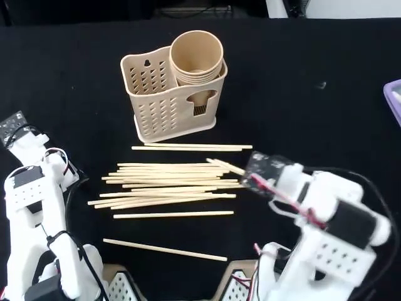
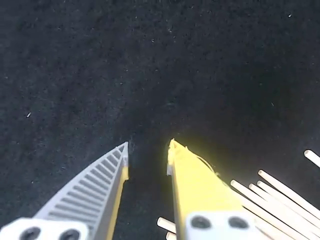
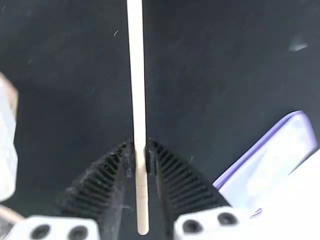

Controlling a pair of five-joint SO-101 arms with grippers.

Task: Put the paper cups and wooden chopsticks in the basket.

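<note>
The right gripper [image 3: 140,156] is clamped on one wooden chopstick [image 3: 136,75] near its end. It should tip the stick upright over the free compartment of the basket [image 1: 150,103], beside the paper cups [image 1: 196,58]. The left gripper [image 2: 147,150] hangs open and empty by the chopstick pile [image 1: 166,187].

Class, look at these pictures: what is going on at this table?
The right gripper is shut on one wooden chopstick, at the end of the loose chopsticks lying on the black table. The left gripper is open over bare table beside that pile. The paper cups sit stacked in the basket; no chopsticks are in it yet.
</note>
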